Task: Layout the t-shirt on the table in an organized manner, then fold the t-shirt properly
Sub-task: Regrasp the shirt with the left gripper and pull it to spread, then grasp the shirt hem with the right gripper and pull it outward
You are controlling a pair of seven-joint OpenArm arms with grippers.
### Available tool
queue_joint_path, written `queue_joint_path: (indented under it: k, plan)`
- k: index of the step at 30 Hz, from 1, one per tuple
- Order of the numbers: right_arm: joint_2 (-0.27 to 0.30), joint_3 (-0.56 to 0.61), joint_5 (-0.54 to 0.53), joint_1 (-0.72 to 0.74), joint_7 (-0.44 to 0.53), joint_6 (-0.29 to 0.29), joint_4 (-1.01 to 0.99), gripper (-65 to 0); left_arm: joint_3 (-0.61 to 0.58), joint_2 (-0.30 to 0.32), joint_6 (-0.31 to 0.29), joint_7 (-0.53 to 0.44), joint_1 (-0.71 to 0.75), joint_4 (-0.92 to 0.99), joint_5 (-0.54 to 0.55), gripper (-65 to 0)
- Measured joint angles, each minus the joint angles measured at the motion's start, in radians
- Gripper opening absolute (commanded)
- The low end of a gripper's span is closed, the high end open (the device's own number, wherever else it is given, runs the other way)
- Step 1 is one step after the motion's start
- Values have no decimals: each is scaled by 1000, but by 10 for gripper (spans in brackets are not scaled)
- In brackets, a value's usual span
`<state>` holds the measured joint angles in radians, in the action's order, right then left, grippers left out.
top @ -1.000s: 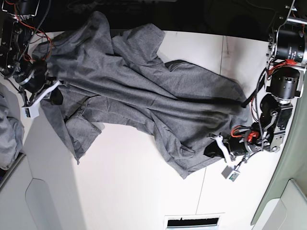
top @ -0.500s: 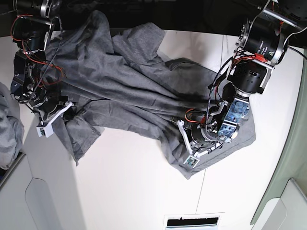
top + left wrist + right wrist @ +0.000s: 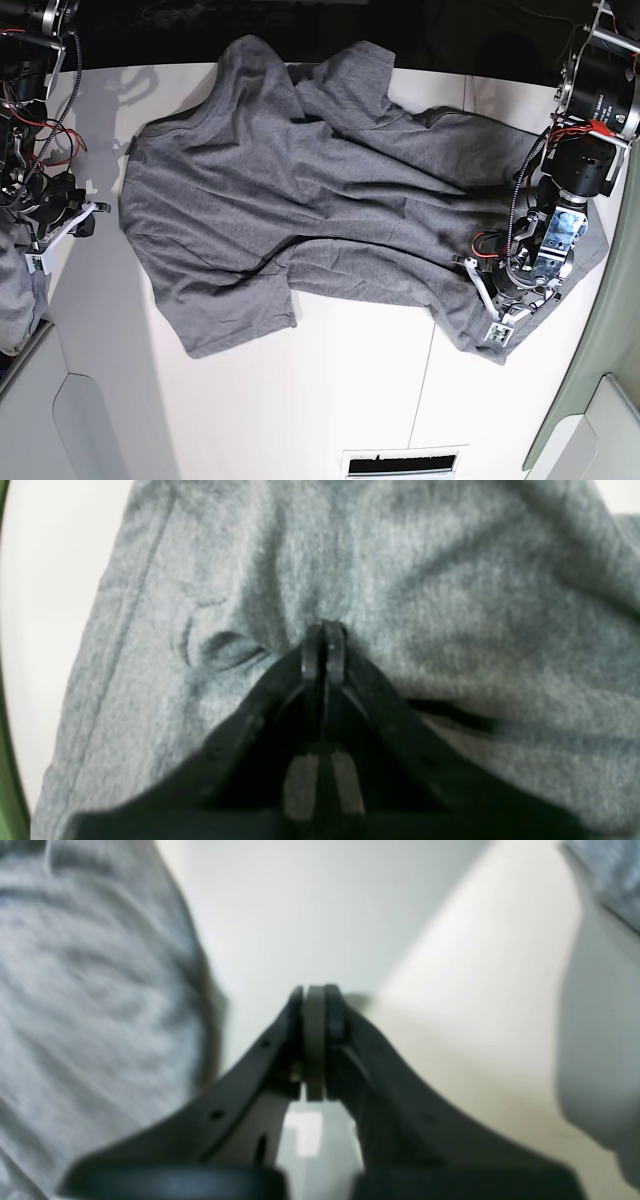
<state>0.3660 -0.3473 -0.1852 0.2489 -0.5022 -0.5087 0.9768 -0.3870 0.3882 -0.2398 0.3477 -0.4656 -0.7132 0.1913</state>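
The heather-grey t-shirt [image 3: 300, 190] lies spread and wrinkled across the white table [image 3: 330, 400], with one sleeve toward the front left and its hem toward the right. My left gripper [image 3: 474, 278] rests on the hem area at the right. In the left wrist view the left gripper [image 3: 324, 630] is shut, and creases of the t-shirt [image 3: 450, 580] run into its tips. My right gripper [image 3: 88, 222] hovers off the shirt's left edge. In the right wrist view the right gripper [image 3: 314, 992] is shut and empty over bare table [image 3: 300, 900], with the t-shirt [image 3: 75, 990] to one side.
A paler grey cloth bundle [image 3: 15, 290] hangs at the left edge of the table. A thin dark seam [image 3: 467, 100] crosses the tabletop at the right. A white vent slot [image 3: 400, 462] sits at the front edge, and a white panel [image 3: 90, 430] at the front left.
The shirt, bunched diagonally before, now lies spread wider and shifted right. The left gripper went inward, then back right with the hem. The right gripper has come off the shirt's left edge.
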Motion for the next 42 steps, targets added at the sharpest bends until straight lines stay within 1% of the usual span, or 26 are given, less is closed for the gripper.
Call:
queue_joint_path:
  k: [2, 5, 9, 12, 14, 17, 18, 21, 24, 26, 29, 32, 34, 37, 42]
  plan:
    - [3, 0, -6, 1, 1, 0, 0, -650, 0, 0, 1, 21, -1, 0, 19, -641]
    - [0, 0, -100, 0, -2, -1, 0, -650, 0, 0, -4, 57, 0, -23, 54, -641]
    - [-3, 0, -214, 1, -2, -22, 0, -650, 10, 5, -68, 138, 14, -121, 107, -641]
    - [-21, 0, -246, 0, -8, -33, 5, -650, 42, 1, -111, 188, 21, -205, 152, -631]
    - [-48, 0, -251, 0, -11, -35, 16, -650, 85, -6, -135, 214, 19, -246, 183, -599]
    - [-95, 0, -252, 3, -9, -52, 21, -650, 144, 0, -199, 253, 13, -278, 255, -513]
    - [-109, 0, -245, 4, -10, -52, 21, -650, 156, 3, -218, 265, 14, -282, 288, -497]
    - [-138, 0, -184, 6, -7, -53, 21, -650, 170, 2, -270, 280, 18, -282, 354, -496]
    - [-142, 0, -108, 10, -6, -53, 21, -650, 171, 2, -313, 291, 23, -282, 405, -496]
    - [-133, 0, -89, 5, -7, -53, 21, -650, 171, 2, -323, 295, 35, -283, 422, -496]
    - [-113, 0, -120, -31, -10, -54, 25, -650, 171, 2, -328, 300, 76, -283, 427, -496]
    - [-83, 0, -174, -83, -2, -68, 32, -650, 171, 2, -389, 307, 118, -283, 464, -496]
    - [-58, 0, -220, -119, 3, -69, 34, -650, 171, 2, -412, 309, 138, -298, 483, -496]
    - [-16, 0, -299, -177, 13, -79, 37, -650, 171, 2, -420, 310, 175, -376, 486, -496]
    - [57, -2, -357, -269, 13, -89, 56, -650, 171, 2, -420, 332, 267, -551, 494, -496]
